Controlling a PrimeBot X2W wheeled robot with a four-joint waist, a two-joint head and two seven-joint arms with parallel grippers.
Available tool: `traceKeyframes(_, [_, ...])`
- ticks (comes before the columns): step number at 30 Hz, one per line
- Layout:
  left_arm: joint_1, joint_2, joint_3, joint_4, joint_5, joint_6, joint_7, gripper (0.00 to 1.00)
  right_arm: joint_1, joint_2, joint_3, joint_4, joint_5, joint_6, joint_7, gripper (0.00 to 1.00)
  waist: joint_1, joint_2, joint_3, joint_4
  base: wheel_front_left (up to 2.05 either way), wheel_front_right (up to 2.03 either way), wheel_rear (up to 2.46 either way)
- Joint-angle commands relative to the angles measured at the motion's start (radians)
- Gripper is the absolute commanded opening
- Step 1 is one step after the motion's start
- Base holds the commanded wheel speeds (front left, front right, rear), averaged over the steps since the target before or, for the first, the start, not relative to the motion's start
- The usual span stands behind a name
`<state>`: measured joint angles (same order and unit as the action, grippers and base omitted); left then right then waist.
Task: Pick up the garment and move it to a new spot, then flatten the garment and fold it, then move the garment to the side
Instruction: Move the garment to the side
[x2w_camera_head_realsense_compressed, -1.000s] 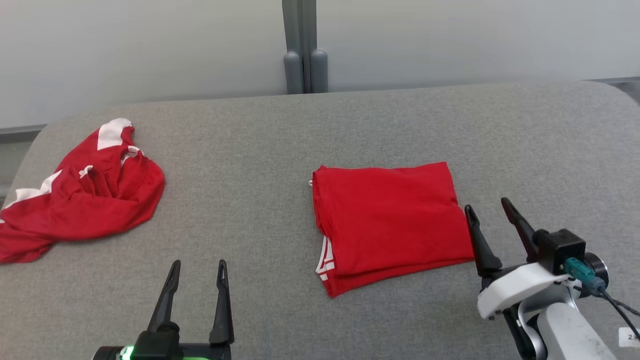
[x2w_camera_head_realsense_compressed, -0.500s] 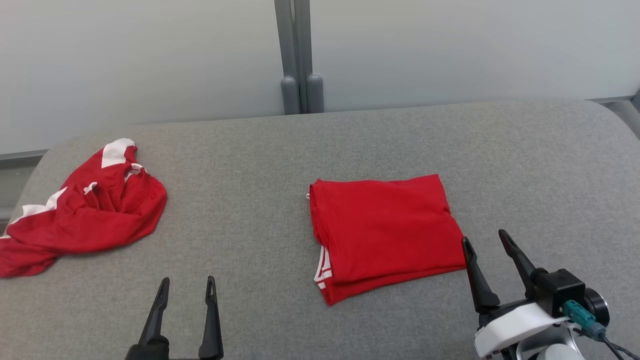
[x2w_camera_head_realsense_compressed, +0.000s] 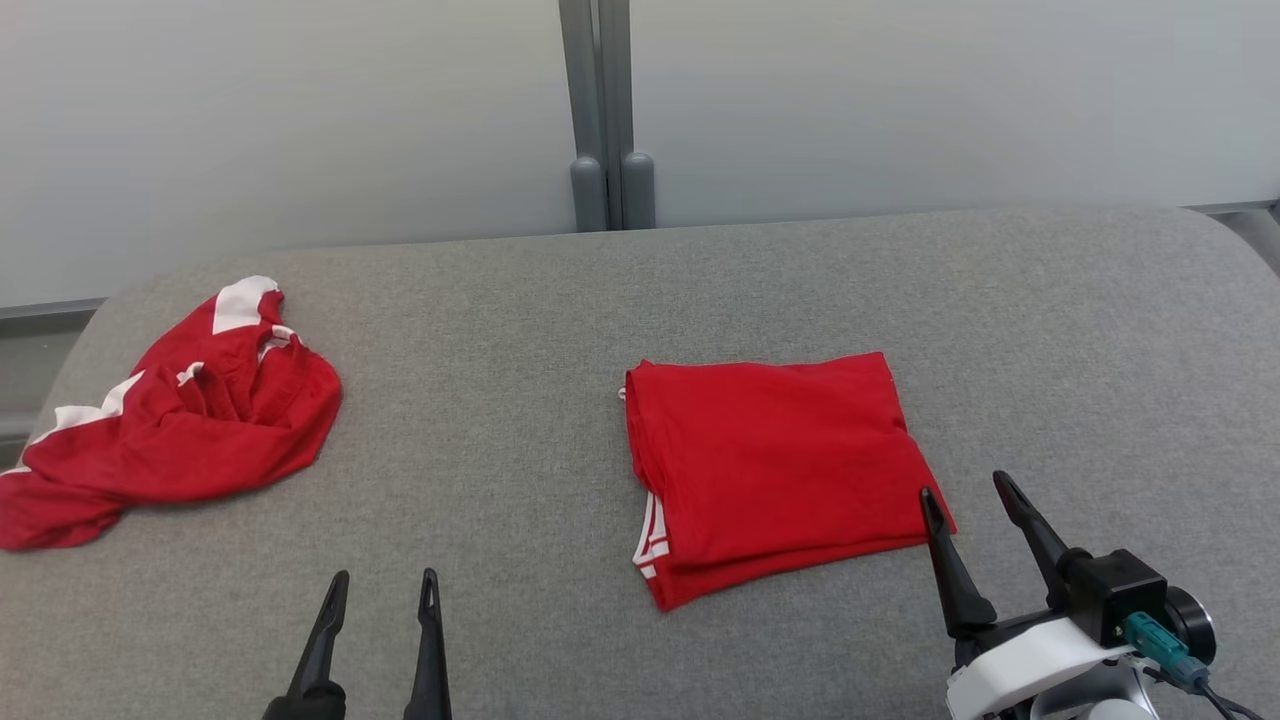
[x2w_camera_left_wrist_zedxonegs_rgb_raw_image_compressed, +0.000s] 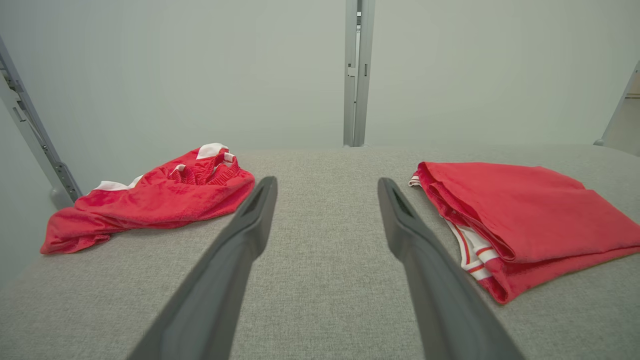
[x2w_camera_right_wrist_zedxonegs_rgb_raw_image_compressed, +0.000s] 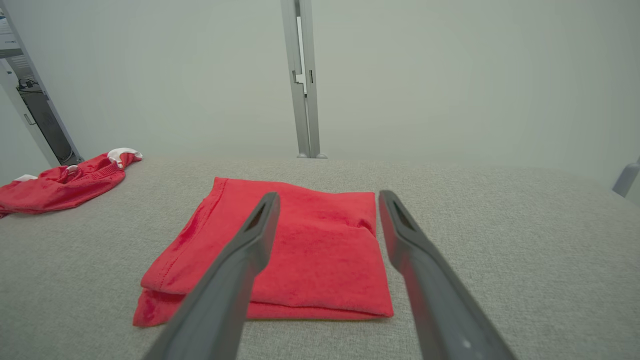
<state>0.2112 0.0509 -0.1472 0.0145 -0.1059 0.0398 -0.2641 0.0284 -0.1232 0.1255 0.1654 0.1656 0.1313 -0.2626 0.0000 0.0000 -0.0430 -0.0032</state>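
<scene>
The grey table (x2w_camera_head_realsense_compressed: 520, 300) carries a folded garment (x2w_camera_head_realsense_compressed: 775, 460) lying flat right of the middle, and a crumpled garment (x2w_camera_head_realsense_compressed: 190, 420) well apart at the left. The fold looks finished, so I judge that moving it aside is the step in hand. The right gripper (x2w_camera_head_realsense_compressed: 964, 484) is at its near right corner and the left gripper (x2w_camera_head_realsense_compressed: 386, 574) is near the front edge, both with fingers apart and empty. Next, a pinch must catch all layers.

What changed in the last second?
The head camera tilted, shifting the whole picture. The right tool drew back toward the robot along the folded garment's right edge; the left tool drew back slightly. Both stayed open, holding nothing. The crumpled garment and the folded one lie unmoved.
</scene>
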Motion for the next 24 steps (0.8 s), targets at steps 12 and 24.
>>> traceKeyframes(12, [0.008,0.000,-0.005,0.013,-0.003,-0.002,0.000,1.00,0.008,0.000,0.003,0.004,-0.003,-0.001,-0.003,1.00,0.0000,0.0000,-0.002,0.002,0.00,0.00,0.00])
traceKeyframes(24, [-0.006,0.000,-0.007,0.019,-0.003,-0.003,0.000,1.00,0.002,0.001,0.005,0.012,-0.005,-0.001,-0.003,1.00,0.0000,0.0000,0.002,0.008,0.00,0.00,0.00])
